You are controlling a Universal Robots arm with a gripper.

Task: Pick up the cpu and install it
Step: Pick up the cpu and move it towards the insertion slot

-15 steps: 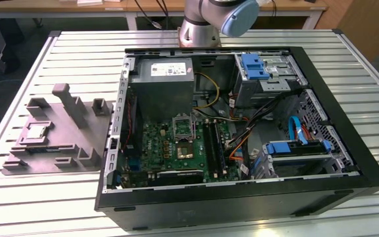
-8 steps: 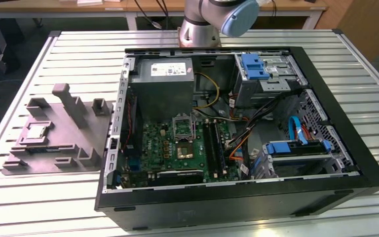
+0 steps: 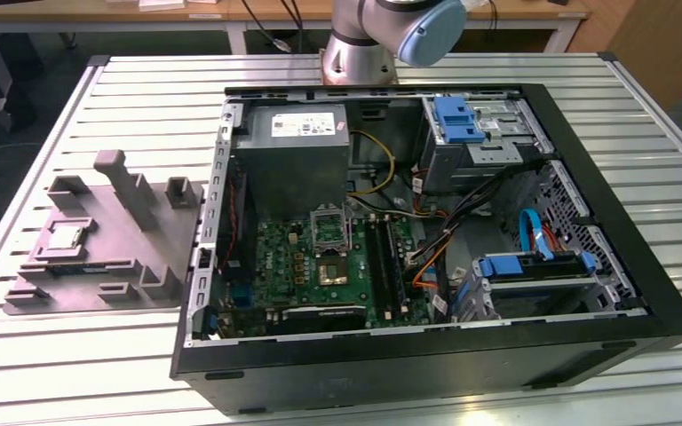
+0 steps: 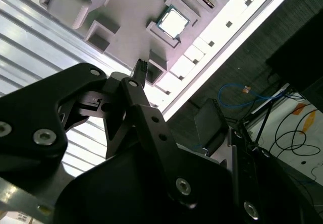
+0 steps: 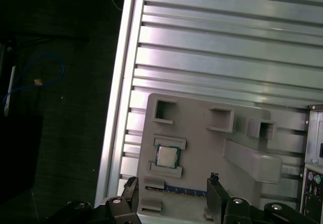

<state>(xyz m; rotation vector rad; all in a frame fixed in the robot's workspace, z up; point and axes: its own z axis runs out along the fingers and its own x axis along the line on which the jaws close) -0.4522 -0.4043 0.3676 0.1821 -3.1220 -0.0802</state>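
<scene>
Gripper: nearest the lens in the first wrist view we see the gripper (image 5: 172, 179), hanging above the grey holder and carrying nothing.
Fingers: we find the two black fingers (image 5: 216, 193) spread wide, with a memory stick in the holder between them.
Cpu: we see the cpu (image 5: 166, 156) lying flat in its own square pocket of the holder, silvery top up, apart from both fingertips. In the second wrist view the cpu (image 4: 173, 23) sits in the same pocket, beyond the one fingertip we can make out.
Holder: at the exterior view's left we see the grey moulded holder (image 3: 116, 257) with raised blocks and pockets. It rests on the worktop just beside the case, with the cpu (image 3: 67, 235) in the pocket near its far-left edge.
Worktop: we see a slatted metal worktop (image 3: 81, 355) carrying both holder and case.
Computer case: right of the holder we see the open black computer case (image 3: 436, 373) lying on its side.
Motherboard: we see the green motherboard (image 3: 294, 266) on the case floor, towards its left.
Socket: on the motherboard we see a metal-framed socket (image 3: 331, 269) with a dark centre.
Power supply: we see a grey box with a white label (image 3: 299, 151) behind the motherboard.
Drive caddies: at the right we see blue drive caddies (image 3: 528, 264) inside the case.
Arm: we see the arm's base (image 3: 376, 35) standing behind the case.
</scene>
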